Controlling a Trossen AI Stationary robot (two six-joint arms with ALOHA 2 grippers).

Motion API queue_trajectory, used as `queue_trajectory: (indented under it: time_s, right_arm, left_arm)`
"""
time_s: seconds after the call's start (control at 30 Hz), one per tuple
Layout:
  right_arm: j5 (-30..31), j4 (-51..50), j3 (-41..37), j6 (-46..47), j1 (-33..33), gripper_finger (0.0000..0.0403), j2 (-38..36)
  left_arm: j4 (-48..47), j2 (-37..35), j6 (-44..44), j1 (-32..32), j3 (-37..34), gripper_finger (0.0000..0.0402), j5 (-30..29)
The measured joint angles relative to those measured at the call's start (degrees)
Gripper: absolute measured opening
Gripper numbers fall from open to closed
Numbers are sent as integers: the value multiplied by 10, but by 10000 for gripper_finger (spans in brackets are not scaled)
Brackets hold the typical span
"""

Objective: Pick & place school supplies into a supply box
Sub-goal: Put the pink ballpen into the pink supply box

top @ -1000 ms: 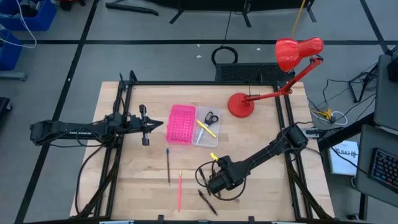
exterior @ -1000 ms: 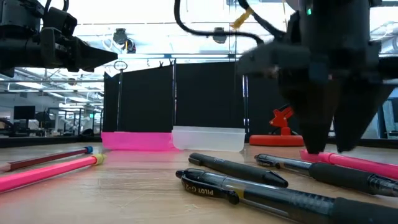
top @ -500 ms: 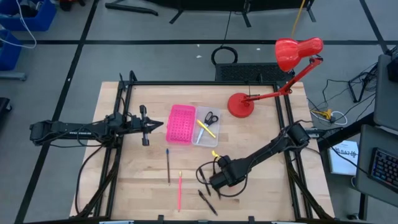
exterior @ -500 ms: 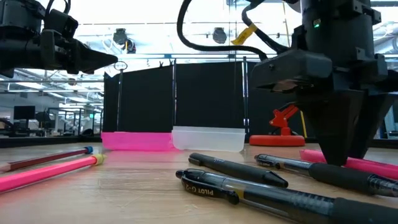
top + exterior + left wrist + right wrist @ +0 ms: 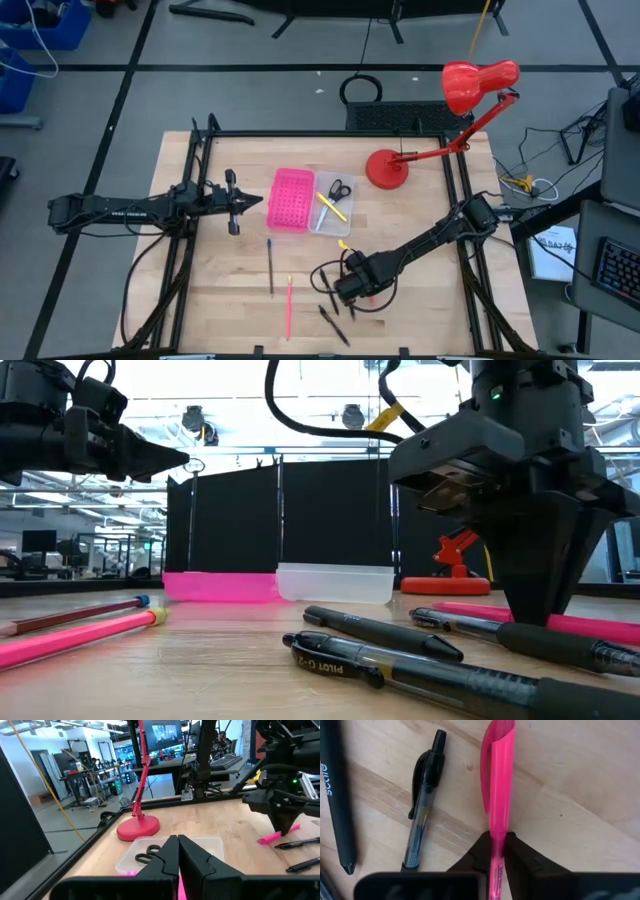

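Pens lie scattered on the near half of a wooden tabletop (image 5: 420,230); the right gripper (image 5: 498,851) is down among them, its jaws pinching a pink pen (image 5: 498,795) that lies flat on the wood; the wrist view shows the two dark fingertips (image 5: 481,851) pressed against either side of the pink barrel; just beside it lie a clear black-clipped pen (image 5: 422,800) and a matte black pen (image 5: 337,795), neither touched.

From above, the right gripper (image 5: 352,285) sits near the front centre of the tabletop, its arm reaching in from the right edge; two black pens (image 5: 333,322) lie just in front of it; further left lie another pink pen (image 5: 289,306) and a dark red pencil with a blue end (image 5: 270,265), roughly parallel and well apart from the gripper.

The supply box (image 5: 335,203), a translucent whitish tray, sits toward the back centre, touching a bright pink perforated tray (image 5: 290,199) on its left; inside the box are black-handled scissors (image 5: 340,188) and a yellow pen (image 5: 331,207) lying diagonally; a red desk lamp (image 5: 385,167) stands just right of the box.

The left gripper (image 5: 250,201) hangs in the air left of the pink tray, pointing at it, jaws pressed together and holding nothing; its wrist view looks past the closed fingers (image 5: 167,860) to the box (image 5: 207,845) and scissors (image 5: 148,853).
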Motion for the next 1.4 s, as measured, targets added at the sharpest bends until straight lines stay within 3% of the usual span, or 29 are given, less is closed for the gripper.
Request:
queue_trajectory:
  time_s: [0.17,0.47,0.67,0.83,1.07,1.4]
  right_arm:
    - [34,14,-3,18,0,22,-49]
    - [173,10,-2,36,-16,19,-185]
    - [245,62,0,-26,-83,19,-243]
    - [225,146,-1,-120,-182,19,-245]
    - [107,190,-1,-208,-317,19,-204]
    - [21,274,-1,-242,-364,19,-99]
  left_arm:
    - [-3,0,1,0,0,10,0]
    - [-4,0,-12,0,0,10,0]
    - [-3,0,-13,0,0,10,0]
    - [-3,0,-13,0,0,10,0]
    - [-3,0,-10,0,0,10,0]
    - [-3,0,-1,0,0,10,-2]
